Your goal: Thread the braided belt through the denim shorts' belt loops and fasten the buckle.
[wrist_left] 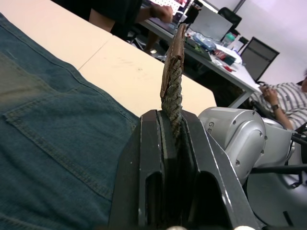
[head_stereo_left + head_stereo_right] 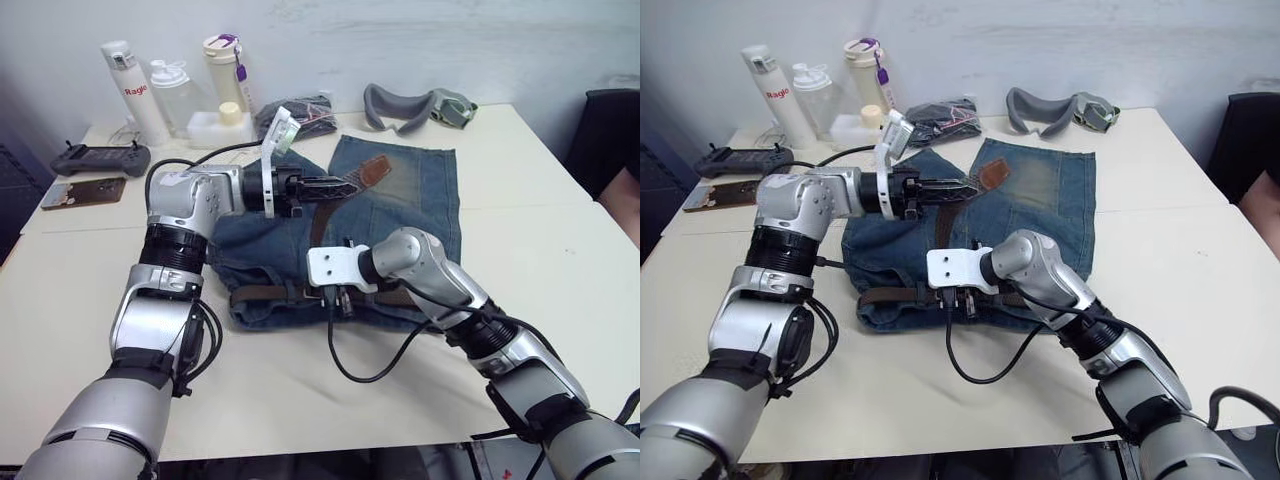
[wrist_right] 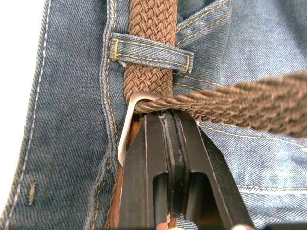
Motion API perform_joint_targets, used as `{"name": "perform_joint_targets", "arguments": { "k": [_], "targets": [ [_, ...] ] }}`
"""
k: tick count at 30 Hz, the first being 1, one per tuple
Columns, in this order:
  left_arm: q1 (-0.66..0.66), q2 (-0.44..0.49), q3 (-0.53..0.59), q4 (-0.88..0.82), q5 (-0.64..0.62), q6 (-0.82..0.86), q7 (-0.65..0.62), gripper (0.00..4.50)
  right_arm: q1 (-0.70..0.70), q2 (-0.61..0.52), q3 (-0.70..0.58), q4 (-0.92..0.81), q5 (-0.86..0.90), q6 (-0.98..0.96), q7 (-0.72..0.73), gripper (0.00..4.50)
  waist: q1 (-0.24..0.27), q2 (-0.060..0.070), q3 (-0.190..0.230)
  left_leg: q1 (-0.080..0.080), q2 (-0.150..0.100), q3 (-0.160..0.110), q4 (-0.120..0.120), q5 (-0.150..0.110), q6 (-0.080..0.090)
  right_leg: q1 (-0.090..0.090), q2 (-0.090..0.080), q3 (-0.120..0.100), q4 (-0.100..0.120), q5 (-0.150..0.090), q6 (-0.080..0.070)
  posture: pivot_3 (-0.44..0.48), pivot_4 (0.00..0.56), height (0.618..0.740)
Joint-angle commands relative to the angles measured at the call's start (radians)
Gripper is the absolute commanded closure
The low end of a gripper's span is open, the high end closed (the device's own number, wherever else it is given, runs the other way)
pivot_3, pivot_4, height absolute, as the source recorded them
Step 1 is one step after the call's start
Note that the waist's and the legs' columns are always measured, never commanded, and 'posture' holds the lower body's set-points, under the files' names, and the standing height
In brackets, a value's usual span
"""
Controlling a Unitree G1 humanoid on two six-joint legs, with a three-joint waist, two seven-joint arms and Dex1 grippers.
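Blue faded denim shorts [image 2: 400,210] lie flat on the pale tabletop [image 2: 540,240]. I see the dark brown braided belt [image 3: 148,28] running along the waistband and passing under a small blue denim belt loop [image 3: 151,52]. My right end effector [image 3: 168,117] is closed at the silver metal buckle [image 3: 125,132], right where the belt bends through it. My left end effector [image 1: 173,125] is squeezed tight on the belt near its tan leather tip [image 2: 374,171], holding that end up above the shorts. A grey padded goggle strap [image 2: 405,105] lies at the far side of the tabletop.
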Motion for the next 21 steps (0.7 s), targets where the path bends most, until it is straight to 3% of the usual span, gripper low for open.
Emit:
{"name": "perform_joint_targets", "arguments": {
  "k": [1, 9, 21],
  "targets": [
    [-0.045, -0.006, 0.056, -0.074, -0.051, -0.024, 0.007, 4.50, 0.114, -0.059, 0.157, 0.142, -0.103, 0.135, 0.047, 4.45, 0.005, 0.000, 0.000, 0.000, 0.000, 0.000, 0.000, 0.000, 0.001, 0.000, 0.000, 0.000, -0.001, 0.000, 0.000, 0.000, 0.150, 0.641],
    [-0.167, -0.102, 0.141, 0.088, -0.064, -0.128, 0.079, 4.50, 0.115, -0.090, 0.188, 0.096, -0.138, 0.210, 0.063, 4.45, 0.016, -0.001, 0.002, 0.002, -0.003, 0.000, 0.000, 0.003, 0.004, 0.002, -0.003, -0.001, -0.005, 0.003, 0.003, 0.000, 0.150, 0.641],
    [-0.489, -0.248, 0.219, 0.521, -0.044, -0.403, 0.123, 4.50, 0.178, -0.111, 0.274, 0.053, -0.192, 0.161, 0.151, 4.45, 0.042, -0.003, 0.009, -0.007, -0.007, 0.000, -0.002, 0.010, 0.010, 0.000, -0.004, -0.003, -0.022, 0.021, 0.011, 0.000, 0.150, 0.641]
  ]
}}
